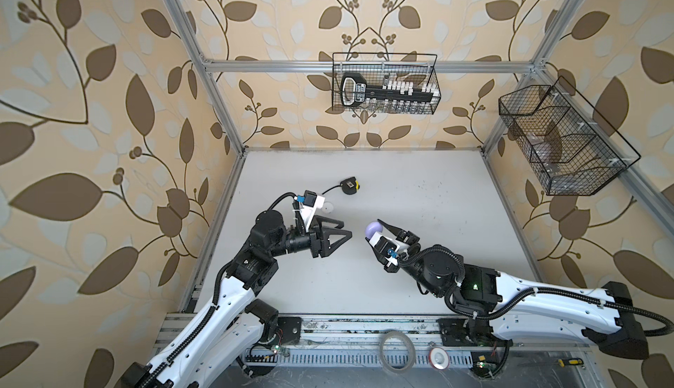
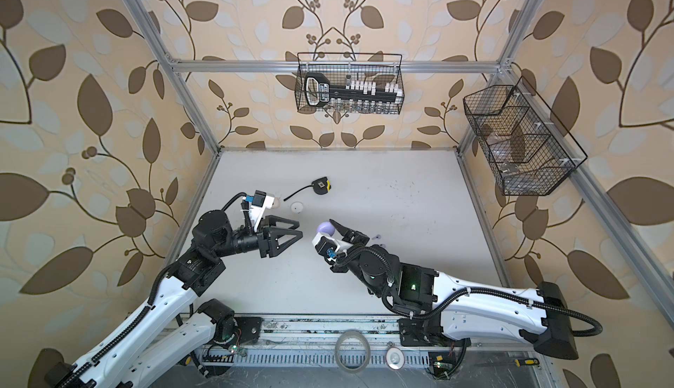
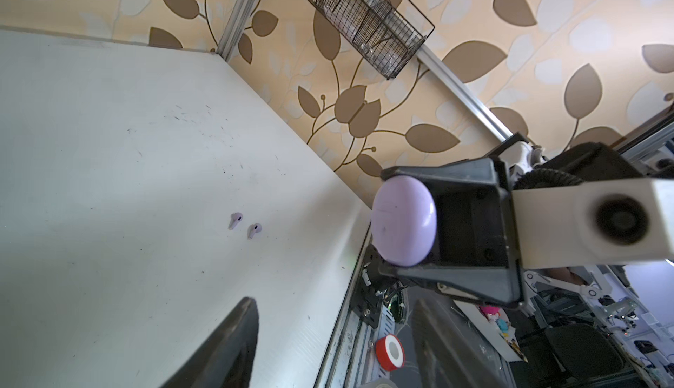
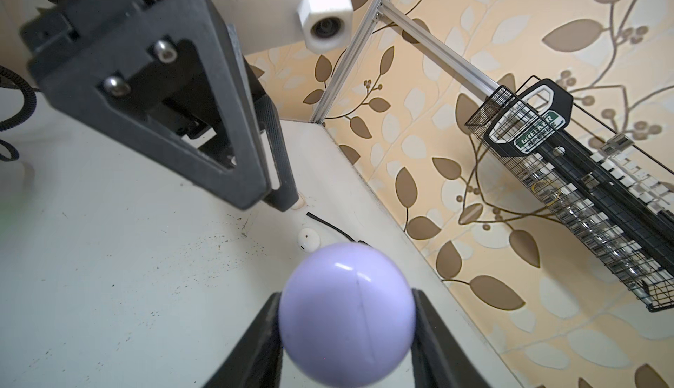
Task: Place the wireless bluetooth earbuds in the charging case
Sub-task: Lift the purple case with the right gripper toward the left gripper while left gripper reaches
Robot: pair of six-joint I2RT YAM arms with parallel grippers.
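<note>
Right pincer [image 4: 344, 302]: closed on the lavender case [image 1: 374, 228], one finger on each side, with the case held up off the table [image 1: 419, 193].
Left pincer [image 1: 347, 230]: parted and empty. In the left wrist view the two dark fingers have a gap between them with nothing in it.
Case from left pincer: straight ahead of its tips, close but not touching. The two pincers face each other near the middle of the table.
Case lid: shut. A faint seam line crosses the rounded face in the right wrist view. I cannot tell which side carries the hinge.
Case shape: rounded pebble, gripped across its width, its free end towards the left pincer.
Lavender earbuds [image 3: 235, 220]: two, lying side by side on the bare table, stems roughly parallel. In a top view they show just past the right wrist [image 2: 377, 237].
Earbuds from the pincers: on the right arm's side, well apart from the left pincer and lower than the raised case.
Nearer arm: the right, though its pincer is taken up by the case.
White disc [image 2: 297, 207]: on the table behind the left pincer, apart from it.
Likely next: the left pincer, being free and lined up, looks placed to work the lid before any earbud is fetched.
</note>
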